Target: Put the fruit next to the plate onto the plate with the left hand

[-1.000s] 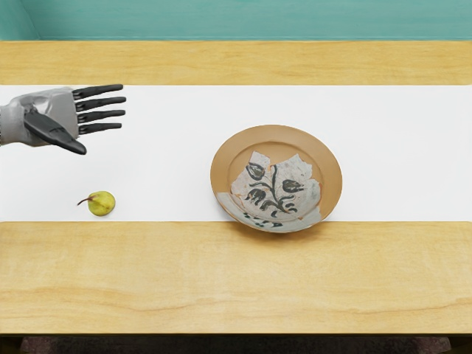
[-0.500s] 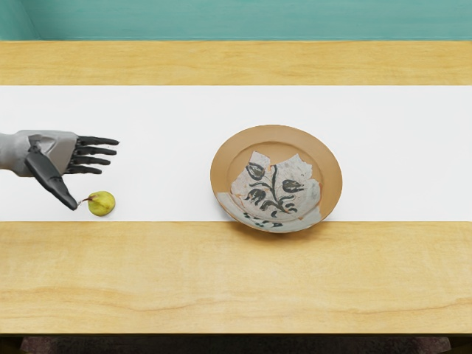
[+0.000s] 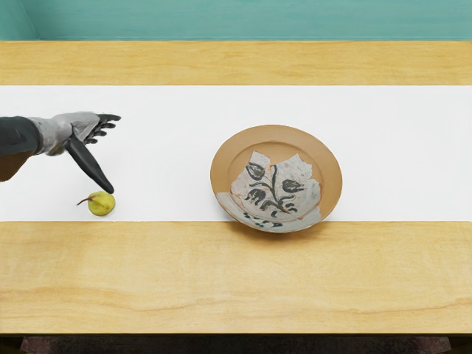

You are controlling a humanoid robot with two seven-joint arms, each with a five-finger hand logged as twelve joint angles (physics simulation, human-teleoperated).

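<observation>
A small yellow-green pear point(image 3: 102, 204) with a brown stem lies on the white runner, far left of the plate. The brown plate point(image 3: 225, 158) with a grey-white flower pattern sits in the middle of the runner. My left hand point(image 3: 99, 151) comes in from the left edge and hovers just above and behind the pear. Its fingers point(image 3: 105, 122) are stretched out and its thumb points down, with the tip at the pear's top. The hand is open and holds nothing.
The white runner point(image 3: 383, 125) crosses a wooden table point(image 3: 236, 280). A teal wall runs along the back edge. The right arm is out of view.
The left hand dropped toward the pear, then rotated and shifted right; its thumb now reaches the pear's top. The pear and plate have not moved.
</observation>
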